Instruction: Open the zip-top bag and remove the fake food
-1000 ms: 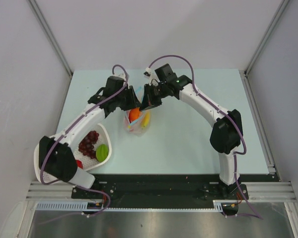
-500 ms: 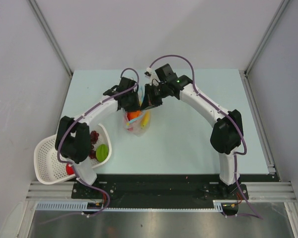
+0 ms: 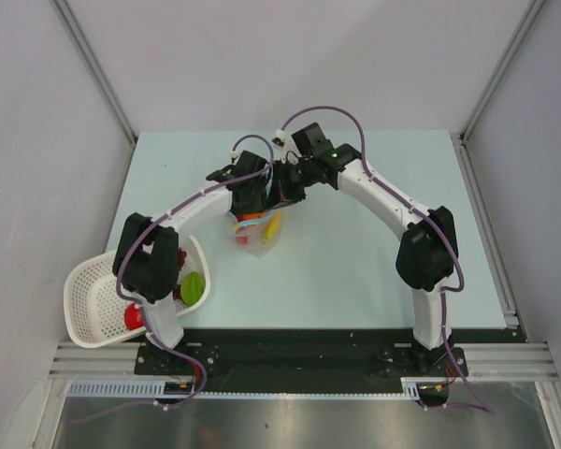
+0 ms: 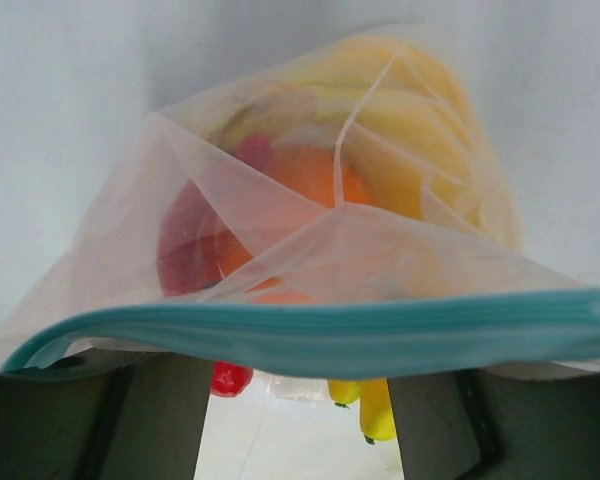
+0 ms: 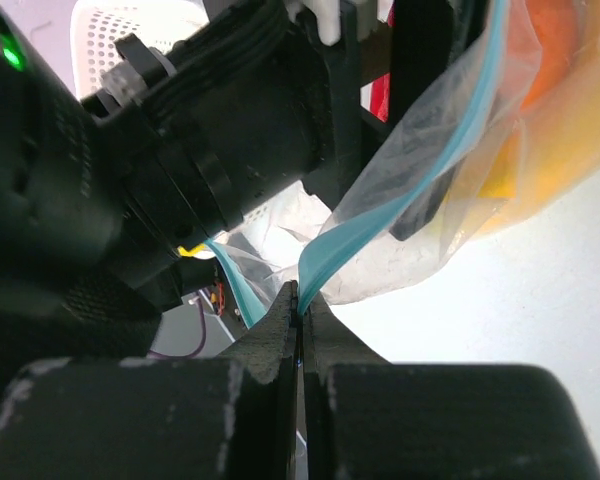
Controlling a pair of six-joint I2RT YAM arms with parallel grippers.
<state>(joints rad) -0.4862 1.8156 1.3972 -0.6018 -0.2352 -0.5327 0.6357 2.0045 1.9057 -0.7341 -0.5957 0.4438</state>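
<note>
**newbie_q:** what's in the white basket (image 3: 82, 281) on the left?

**yam_fan:** a green oval (image 3: 193, 286), 1 red ball and dark red grapes. Mid-table, the left gripper (image 3: 251, 199) hangs spread wide over the zip-top bag (image 3: 257, 236), with the orange ball (image 4: 310, 175) inside. The right gripper (image 5: 298, 296) is pinched tight on its teal zip strip (image 4: 310, 338).

fake food (image 4: 310, 180) in zip-top bag (image 3: 253, 238), basket (image 3: 86, 290) to its left
</note>
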